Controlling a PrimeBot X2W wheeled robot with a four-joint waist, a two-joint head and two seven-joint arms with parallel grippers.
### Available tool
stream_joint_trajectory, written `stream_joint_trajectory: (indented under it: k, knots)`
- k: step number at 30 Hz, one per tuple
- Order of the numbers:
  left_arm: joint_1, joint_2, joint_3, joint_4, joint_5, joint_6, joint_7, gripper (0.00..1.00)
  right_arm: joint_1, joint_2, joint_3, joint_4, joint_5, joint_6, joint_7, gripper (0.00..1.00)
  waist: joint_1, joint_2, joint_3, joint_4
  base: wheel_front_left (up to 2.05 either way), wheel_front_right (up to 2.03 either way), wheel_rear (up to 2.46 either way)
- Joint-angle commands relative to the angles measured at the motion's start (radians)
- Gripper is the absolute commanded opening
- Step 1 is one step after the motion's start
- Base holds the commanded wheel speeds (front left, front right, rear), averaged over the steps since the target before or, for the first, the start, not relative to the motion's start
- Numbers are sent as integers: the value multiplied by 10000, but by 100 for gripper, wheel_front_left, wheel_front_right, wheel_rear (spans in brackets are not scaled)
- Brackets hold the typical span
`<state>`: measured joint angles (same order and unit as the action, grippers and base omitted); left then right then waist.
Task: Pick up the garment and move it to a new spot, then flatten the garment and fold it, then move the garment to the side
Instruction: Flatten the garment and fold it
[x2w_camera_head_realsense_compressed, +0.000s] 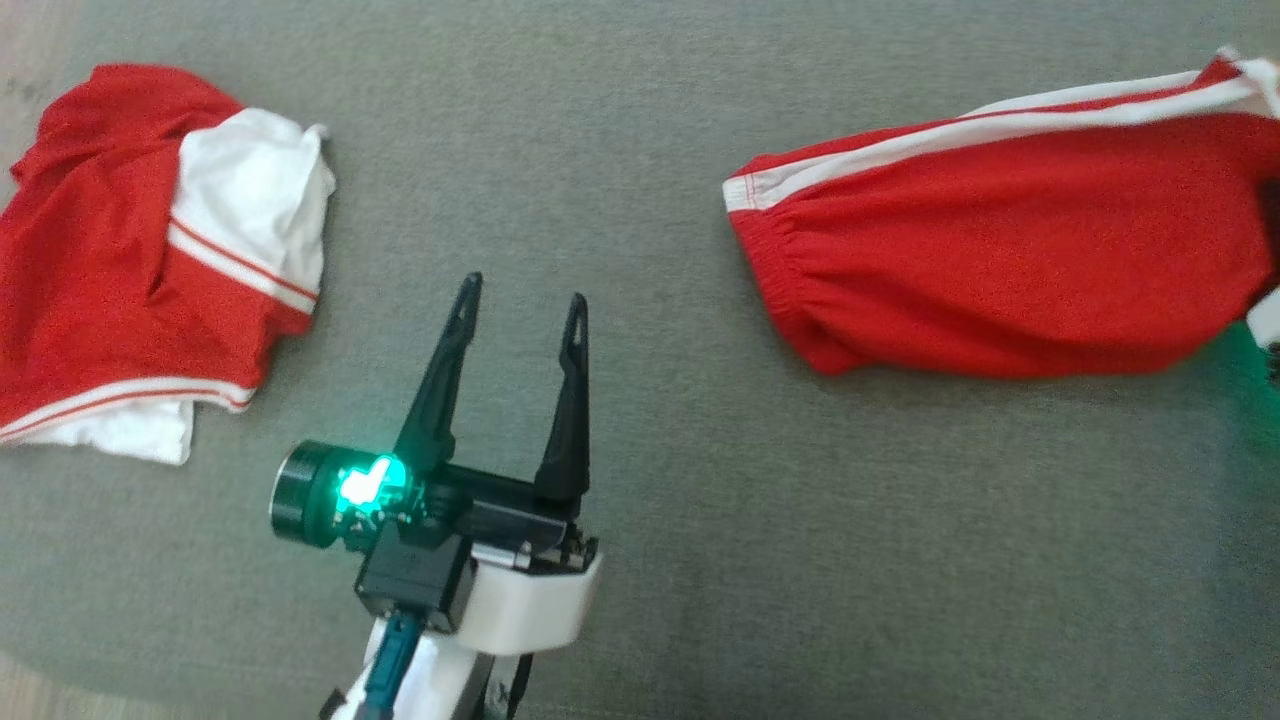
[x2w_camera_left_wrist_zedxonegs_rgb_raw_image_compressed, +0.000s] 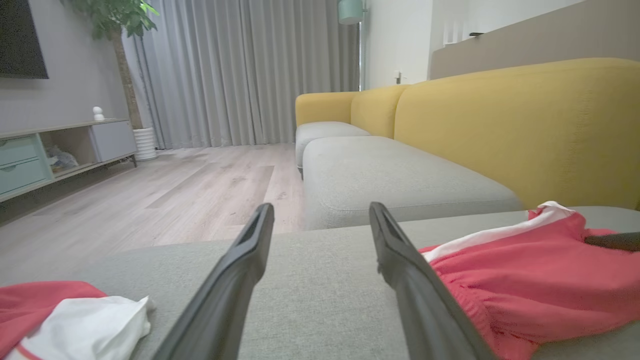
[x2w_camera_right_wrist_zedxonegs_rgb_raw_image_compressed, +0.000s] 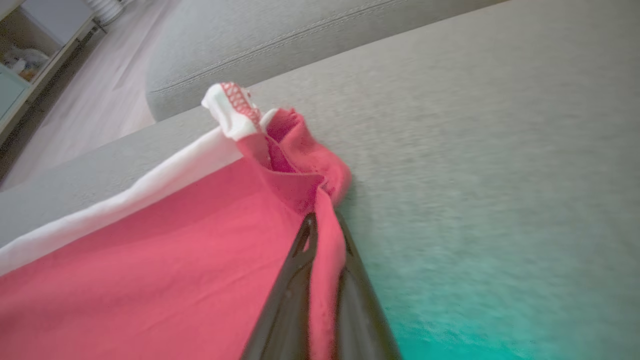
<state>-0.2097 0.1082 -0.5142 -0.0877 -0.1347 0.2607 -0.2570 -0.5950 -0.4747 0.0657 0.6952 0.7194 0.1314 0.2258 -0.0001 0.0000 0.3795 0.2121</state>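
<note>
Garment (x2w_camera_head_realsense_compressed: 1000, 250) runs past the right edge, right jaws pinching its fabric.

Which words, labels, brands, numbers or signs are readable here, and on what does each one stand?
None are readable.
The striped red garment and the crumpled red and white garment show no print or tag.
The left gripper shows no lettering.

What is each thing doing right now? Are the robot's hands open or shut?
left gripper: open, empty, over the grey seat.
right gripper: shut on the right garment's edge.
right garment: pinched at one edge, the rest lying on the seat.
left garment: crumpled, untouched.
</note>
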Motion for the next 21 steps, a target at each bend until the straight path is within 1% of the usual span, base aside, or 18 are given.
stream_joint_trajectory:
  k: [1,7,10,14,16,17,21]
  knots:
    - [56,44,421,-358,231,-116,-46,100,191,-289,-67,37,-150,-7,-487,0,1,0,-247,-356,0,0,0]
    - [273,56,681,-427,476,-387,-47,100,130,-478,-572,1042,-459,-7,-1021,0,1,0,-497,-1236,0,0,0]
    - [299,64,747,-424,584,-523,-47,100,183,-424,-733,1271,-524,-7,-1195,0,1,0,-570,-1656,0,0,0]
    - [325,30,792,-356,678,-658,-47,100,296,-296,-893,979,-707,-7,-1898,0,1,0,-646,-1960,0,0,0]
    - [325,-2,807,-319,707,-711,-47,100,325,-194,-921,665,-765,-7,-2256,0,1,0,-695,-2021,0,0,0]
    - [325,-2,807,-319,707,-711,-47,100,325,-194,-921,665,-765,-7,-2256,0,1,0,-695,-2021,0,0,0]
    - [389,-33,820,-211,745,-835,-47,100,383,61,-833,-321,-763,-7,-2805,0,1,0,-881,-2000,0,0,0]
